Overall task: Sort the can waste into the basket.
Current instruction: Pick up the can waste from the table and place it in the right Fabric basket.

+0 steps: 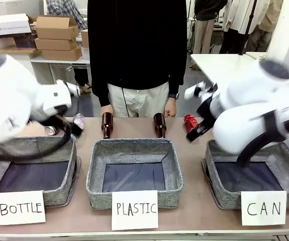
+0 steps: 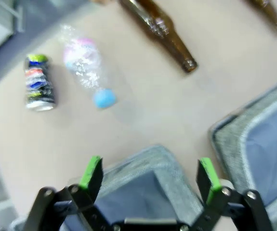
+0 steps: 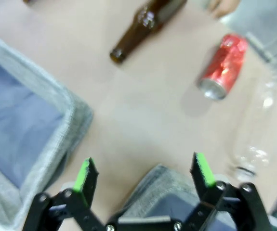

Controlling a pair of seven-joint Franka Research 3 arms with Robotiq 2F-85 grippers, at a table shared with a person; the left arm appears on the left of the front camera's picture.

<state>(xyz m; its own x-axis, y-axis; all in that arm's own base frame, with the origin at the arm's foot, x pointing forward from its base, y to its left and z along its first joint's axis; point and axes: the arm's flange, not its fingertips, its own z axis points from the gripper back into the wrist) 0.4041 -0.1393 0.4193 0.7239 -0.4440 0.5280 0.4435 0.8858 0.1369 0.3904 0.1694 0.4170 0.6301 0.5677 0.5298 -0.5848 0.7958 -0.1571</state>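
Glossy painted metal with a bare silver rim: the red can point(image 3: 223, 66). Printed metal, creased, bright at the end: the dark can point(image 2: 38, 83). The basket point(image 1: 228, 200) is rough, matt grey woven cloth; its sign point(image 1: 263, 208) is matt white paper. The table point(image 3: 143, 110) is smooth matt beige. On my right gripper point(image 3: 142, 166) the pads point(image 3: 203, 169) look matt green.

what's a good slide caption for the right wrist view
Open right gripper over a grey basket corner, red can lying on the table ahead
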